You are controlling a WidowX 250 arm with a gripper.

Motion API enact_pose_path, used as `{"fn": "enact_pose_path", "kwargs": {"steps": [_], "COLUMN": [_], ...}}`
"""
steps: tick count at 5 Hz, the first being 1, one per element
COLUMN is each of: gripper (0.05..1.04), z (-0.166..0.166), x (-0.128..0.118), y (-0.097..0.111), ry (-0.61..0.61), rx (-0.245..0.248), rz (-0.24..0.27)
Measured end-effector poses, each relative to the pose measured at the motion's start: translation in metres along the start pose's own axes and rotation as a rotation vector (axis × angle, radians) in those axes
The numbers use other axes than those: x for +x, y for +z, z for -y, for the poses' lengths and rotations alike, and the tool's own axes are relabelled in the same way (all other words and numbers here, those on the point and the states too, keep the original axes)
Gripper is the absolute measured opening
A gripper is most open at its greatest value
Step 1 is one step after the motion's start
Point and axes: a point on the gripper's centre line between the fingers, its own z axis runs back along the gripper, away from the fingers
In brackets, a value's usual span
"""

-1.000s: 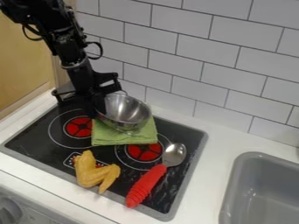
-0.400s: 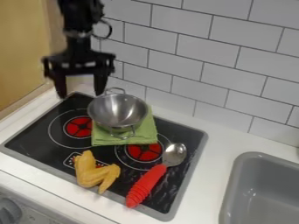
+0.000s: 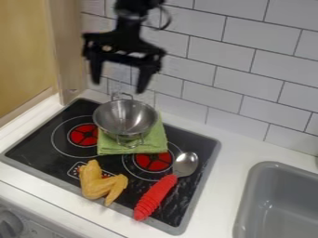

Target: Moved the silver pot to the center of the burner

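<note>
Pot (image 3: 126, 117) upright on cloth (image 3: 152, 146), stove's (image 3: 187, 187) 12 o'clock. Claw (image 3: 119, 87) spread, empty, off pot's 12 o'clock. Likely light, stiff, slick metal; I'd pinch handle (image 3: 122, 94) at pot's 12.

Blk arm (image 3: 129, 23) w/ looped cable (image 3: 168, 18); 2-finger tool (image 3: 119, 85), lt. spot (image 3: 107, 48).

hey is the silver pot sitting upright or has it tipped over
Upright: the silver pot stands with its open mouth facing up and its bottom down on the green cloth.
</note>
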Motion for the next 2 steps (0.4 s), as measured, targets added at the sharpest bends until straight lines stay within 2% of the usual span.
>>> {"fn": "enact_pose_path", "kwargs": {"steps": [1, 2], "gripper": [0.999, 0.999], "z": [0.014, 0.017], "x": [-0.034, -0.059], "y": [0.012, 0.021], "ry": [-0.159, -0.192], "rx": [-0.021, -0.134], "rz": [-0.021, -0.054]}}
